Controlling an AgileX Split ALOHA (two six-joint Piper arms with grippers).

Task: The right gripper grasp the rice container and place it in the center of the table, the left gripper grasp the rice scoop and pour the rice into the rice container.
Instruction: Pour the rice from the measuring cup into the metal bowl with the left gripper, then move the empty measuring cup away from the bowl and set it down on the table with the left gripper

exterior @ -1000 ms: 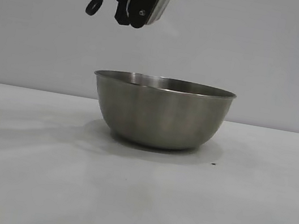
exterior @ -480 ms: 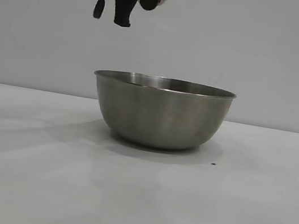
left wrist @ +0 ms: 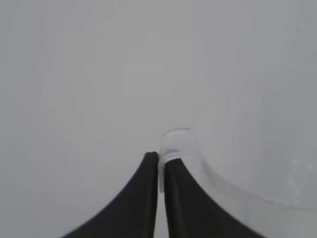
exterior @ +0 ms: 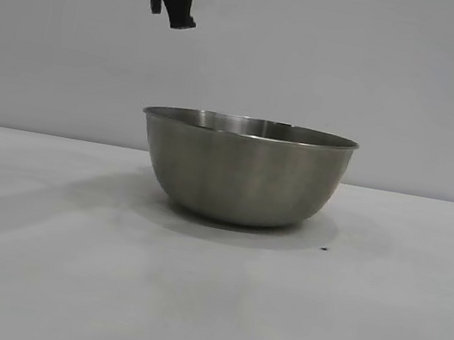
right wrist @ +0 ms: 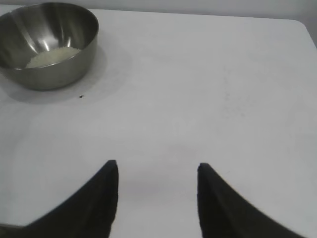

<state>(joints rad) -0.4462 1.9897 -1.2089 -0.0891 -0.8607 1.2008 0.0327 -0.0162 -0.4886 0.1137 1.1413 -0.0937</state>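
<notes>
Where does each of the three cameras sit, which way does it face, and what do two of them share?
Exterior view: level with the table, facing the rice container; the left gripper hangs at the top edge.
Left wrist view: behind that gripper's shut fingers, which pinch the rice scoop.
Right wrist view: looks down between the right gripper's open fingers; rice lies in the container.
Exterior and right wrist views share the container.

Plain, seemingly pale grey wall behind.
</notes>
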